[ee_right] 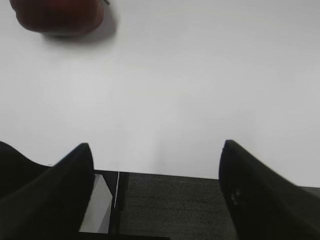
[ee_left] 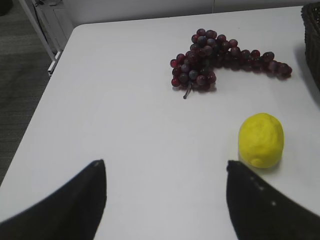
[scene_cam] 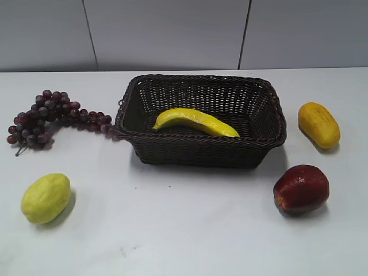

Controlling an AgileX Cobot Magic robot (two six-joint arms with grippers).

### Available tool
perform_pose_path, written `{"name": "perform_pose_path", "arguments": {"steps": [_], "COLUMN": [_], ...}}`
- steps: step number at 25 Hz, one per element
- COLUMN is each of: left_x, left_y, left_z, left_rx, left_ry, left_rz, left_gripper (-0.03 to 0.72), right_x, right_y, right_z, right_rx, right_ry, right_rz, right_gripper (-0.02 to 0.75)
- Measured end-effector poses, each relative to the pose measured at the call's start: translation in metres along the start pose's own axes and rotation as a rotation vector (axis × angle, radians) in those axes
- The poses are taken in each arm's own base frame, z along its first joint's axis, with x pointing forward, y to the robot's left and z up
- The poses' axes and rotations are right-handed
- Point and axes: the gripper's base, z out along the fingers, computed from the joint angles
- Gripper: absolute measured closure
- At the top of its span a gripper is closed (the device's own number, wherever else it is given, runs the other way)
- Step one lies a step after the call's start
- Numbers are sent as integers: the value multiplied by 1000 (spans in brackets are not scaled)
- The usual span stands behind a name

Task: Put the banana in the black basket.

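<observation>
— With both claws spread and empty, left gripper (ee_left: 165,200) inside the table's left edge, right gripper (ee_right: 156,187) over the near edge: any risk?

— Little. Banana (scene_cam: 194,122) already lying in the black basket (scene_cam: 172,148), mid-table. Possibly propped on the front wall; hard to tell. Could tip out if knocked.

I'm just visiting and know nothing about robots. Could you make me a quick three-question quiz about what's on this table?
1. True or false: the banana lies inside the black basket.
2. Which fruit lies nearest the left gripper? A) grapes B) lemon C) red apple
3. Fill in: both the left gripper and the right gripper are ____ and hold nothing.

Key: 1 true; 2 B; 3 open.
</observation>
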Motion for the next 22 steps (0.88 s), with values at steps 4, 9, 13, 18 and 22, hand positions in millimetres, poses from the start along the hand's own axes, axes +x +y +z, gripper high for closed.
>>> {"name": "perform_pose_path", "arguments": {"steps": [4, 9, 13, 18, 22], "left_x": [0, 0, 0, 0, 0], "left_y": [0, 0, 0, 0, 0], "left_z": [0, 0, 0, 0, 0], "left_rx": [0, 0, 0, 0, 0], "left_ry": [0, 0, 0, 0, 0], "left_rz": [0, 0, 0, 0, 0], "left_gripper": [133, 133, 133, 133, 133], "right_x": [29, 47, 61, 74, 81], "right_y": [1, 2, 2, 3, 3], "right_z": [-6, -28, -42, -52, -57], "right_rx": [2, 8, 12, 16, 18], "right_ry": [-58, -237, -361, -466, -521], "right_rz": [8, 12, 13, 12, 14], "right_gripper": [147, 147, 148, 148, 148]}}
